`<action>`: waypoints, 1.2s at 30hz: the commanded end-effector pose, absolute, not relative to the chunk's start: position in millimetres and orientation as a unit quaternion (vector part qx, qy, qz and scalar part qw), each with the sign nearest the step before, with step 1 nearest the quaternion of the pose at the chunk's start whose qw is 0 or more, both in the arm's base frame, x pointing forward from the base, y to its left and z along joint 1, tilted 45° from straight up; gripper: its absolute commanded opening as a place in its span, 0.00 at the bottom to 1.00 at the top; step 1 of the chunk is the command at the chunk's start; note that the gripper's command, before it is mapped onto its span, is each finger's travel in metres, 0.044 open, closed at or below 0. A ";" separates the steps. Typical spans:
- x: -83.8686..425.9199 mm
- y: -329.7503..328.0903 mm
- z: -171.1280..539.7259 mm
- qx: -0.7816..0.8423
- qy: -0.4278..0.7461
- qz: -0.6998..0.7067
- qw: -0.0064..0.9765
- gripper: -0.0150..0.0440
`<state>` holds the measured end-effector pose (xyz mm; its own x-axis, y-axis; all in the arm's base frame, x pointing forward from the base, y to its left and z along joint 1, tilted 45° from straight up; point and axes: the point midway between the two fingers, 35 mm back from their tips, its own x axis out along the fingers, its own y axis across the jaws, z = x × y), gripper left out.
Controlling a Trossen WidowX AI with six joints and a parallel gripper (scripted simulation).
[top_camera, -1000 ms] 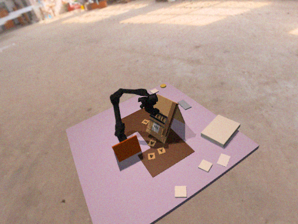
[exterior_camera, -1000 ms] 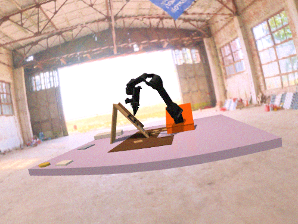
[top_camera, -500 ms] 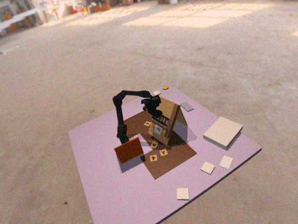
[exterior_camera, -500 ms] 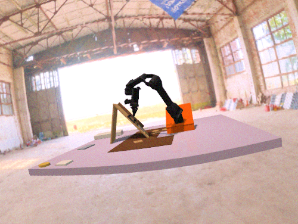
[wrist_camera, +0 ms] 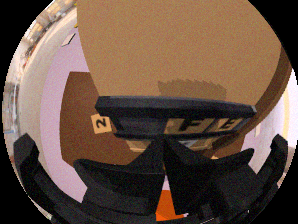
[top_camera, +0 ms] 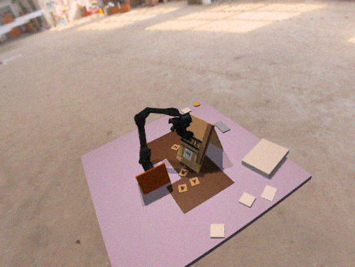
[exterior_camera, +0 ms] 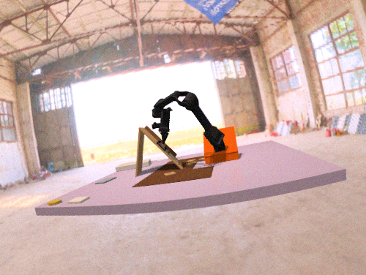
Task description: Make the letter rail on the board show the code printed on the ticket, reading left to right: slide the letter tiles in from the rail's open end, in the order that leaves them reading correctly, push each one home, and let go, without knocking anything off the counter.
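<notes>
The tilted wooden board (top_camera: pixel 202 127) (wrist_camera: pixel 180 45) carries the dark letter rail (wrist_camera: pixel 175 103). In the wrist view an F tile (wrist_camera: pixel 191 124) and an E tile (wrist_camera: pixel 226 124) sit side by side in its right part; its left part holds no tile. My gripper (top_camera: pixel 192 138) (exterior_camera: pixel 164 142) (wrist_camera: pixel 161 137) is shut and empty, its tips at the rail's lower edge near the F tile's left side. The ticket (top_camera: pixel 187 153) is on the board below the rail, too blurred to read. A loose tile (top_camera: pixel 175 147) (wrist_camera: pixel 101 123) lies beside the board; other tiles (top_camera: pixel 183 172) (top_camera: pixel 194 181) (top_camera: pixel 182 188) lie in front.
An orange panel (top_camera: pixel 153 179) (exterior_camera: pixel 232 142) stands by the arm's base. A cream box (top_camera: pixel 265 154) (exterior_camera: pixel 133 165) lies beyond the board. Pale squares (top_camera: pixel 247 199) (top_camera: pixel 269 192) (top_camera: pixel 217 231) lie near one edge; a grey slab (top_camera: pixel 222 126) and yellow disc (top_camera: pixel 197 104) (exterior_camera: pixel 54 202) lie behind.
</notes>
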<state>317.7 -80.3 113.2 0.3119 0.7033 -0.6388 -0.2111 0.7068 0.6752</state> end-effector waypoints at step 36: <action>329.8 -73.3 109.0 0.244 0.505 0.296 0.773 0.25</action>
